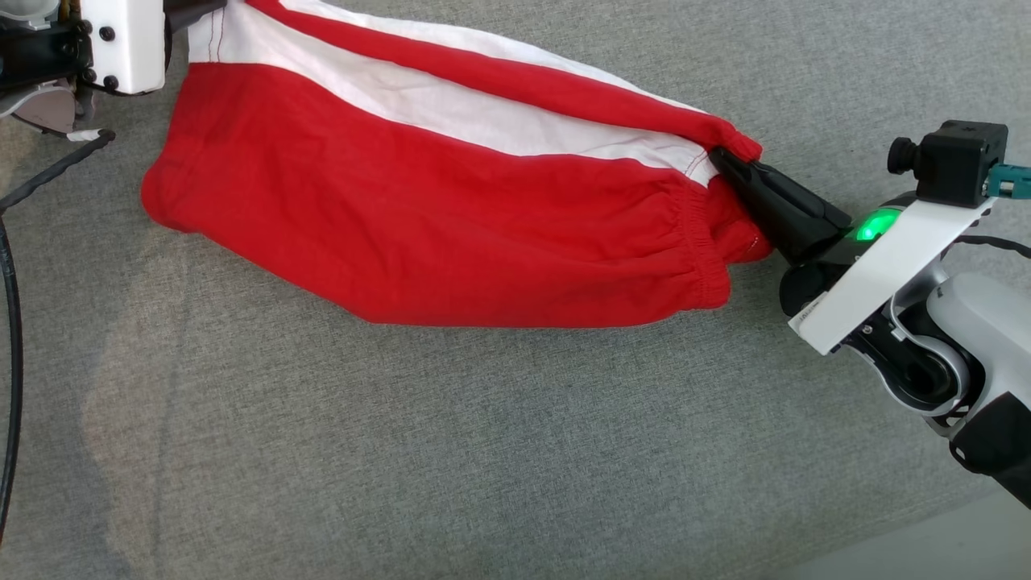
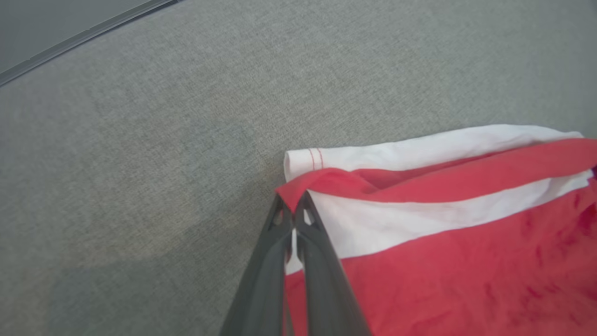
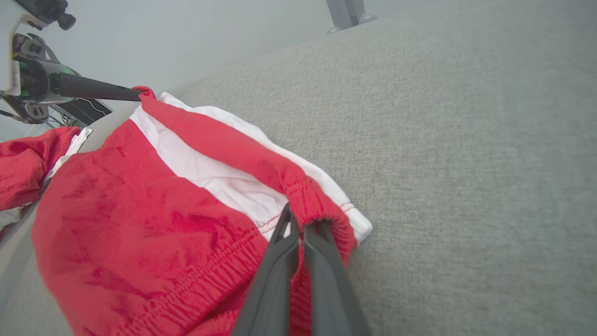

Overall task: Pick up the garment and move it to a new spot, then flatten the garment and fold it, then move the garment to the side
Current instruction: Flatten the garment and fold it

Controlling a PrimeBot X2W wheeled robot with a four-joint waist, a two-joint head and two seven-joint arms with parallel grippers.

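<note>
Two grips hold the garment [image 1: 451, 234] at once, one at each end of its upper edge, so the red-and-white cloth runs as a long span between them across the grey bench [image 1: 483, 451]. The right fingers [image 1: 749, 181] are closed on the gathered elastic waistband [image 1: 705, 258], where the thick seam gives a firm bite. The right wrist view shows red cloth nipped between their tips. The left fingers [image 2: 280, 233] are closed too, clamped on a folded red corner beside the white hem [image 2: 312, 158] at the opposite end. Holding the garment at two far-apart points pulls the top edge taut and lets the looser red body sag below. That suits laying the fold down flat. The sagging belly probably rests on the bench, though the views do not settle whether it touches or hangs just above. The garment is already doubled over lengthwise, and the fold is being laid down.
</note>
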